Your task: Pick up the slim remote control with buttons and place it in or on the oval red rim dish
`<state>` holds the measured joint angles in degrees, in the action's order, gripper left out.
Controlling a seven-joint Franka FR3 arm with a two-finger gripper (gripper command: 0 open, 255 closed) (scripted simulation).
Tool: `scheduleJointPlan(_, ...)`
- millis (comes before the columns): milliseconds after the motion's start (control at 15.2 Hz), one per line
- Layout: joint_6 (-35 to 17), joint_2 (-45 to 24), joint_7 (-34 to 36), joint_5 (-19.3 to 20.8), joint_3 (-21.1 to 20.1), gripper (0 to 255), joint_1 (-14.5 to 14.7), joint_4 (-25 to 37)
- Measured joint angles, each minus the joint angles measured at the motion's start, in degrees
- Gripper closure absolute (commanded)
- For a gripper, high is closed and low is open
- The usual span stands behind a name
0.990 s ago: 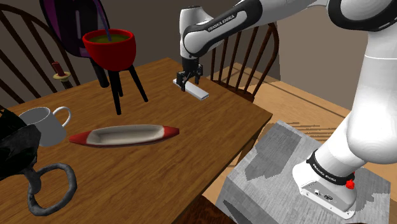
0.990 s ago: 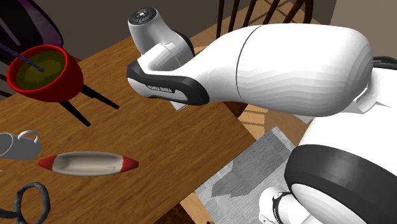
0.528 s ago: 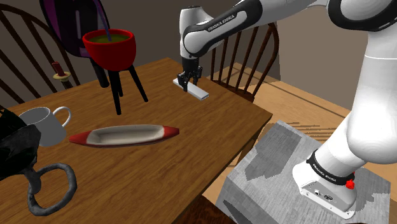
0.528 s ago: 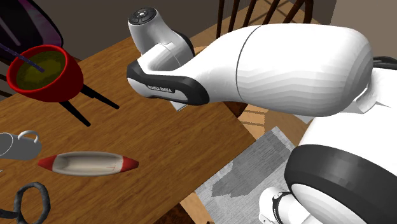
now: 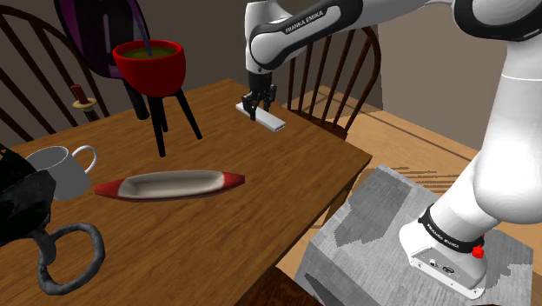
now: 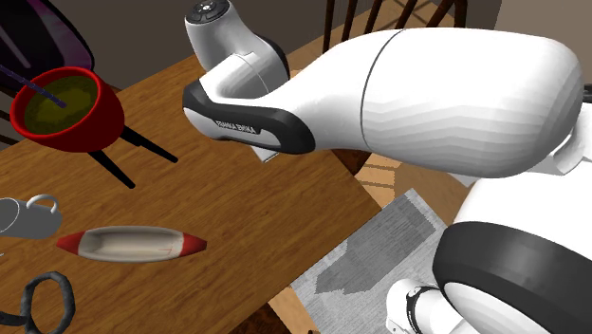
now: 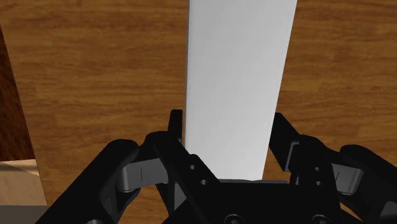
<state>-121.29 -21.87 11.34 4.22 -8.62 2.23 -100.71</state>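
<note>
A slim, plain white remote (image 5: pixel 272 122) hangs a little above the far part of the wooden table (image 5: pixel 261 204), clasped at one end by my black gripper (image 5: pixel 257 106). In the wrist view the gripper (image 7: pixel 228 127) is shut on the remote (image 7: pixel 238 83), with both fingers (image 7: pixel 175 130) pressed to its long sides; no buttons show. The long oval dish (image 5: pixel 230 180), pale inside with red ends, lies flat mid-table, nearer the shoulder view's left than the gripper. In the second exterior view the dish (image 6: pixel 190 246) lies below the arm's white forearm.
A red bowl on black legs (image 5: pixel 149 63) with green contents stands at the back left. A grey mug (image 5: pixel 59 167) and a black ring-shaped object (image 5: pixel 69 256) sit at the left. Wooden chairs (image 5: pixel 334 78) stand behind the table. The grey stand (image 5: pixel 382 217) is at lower right.
The fingers closed on the remote, then the hand rose slightly, lifting the remote off the tabletop. Nothing else on the table moved.
</note>
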Motion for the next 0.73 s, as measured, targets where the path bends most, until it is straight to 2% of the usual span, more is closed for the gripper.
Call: scheduleJointPlan(726,7.14,3.24,-0.54,-0.69,-0.25,255,-0.19,3.94)
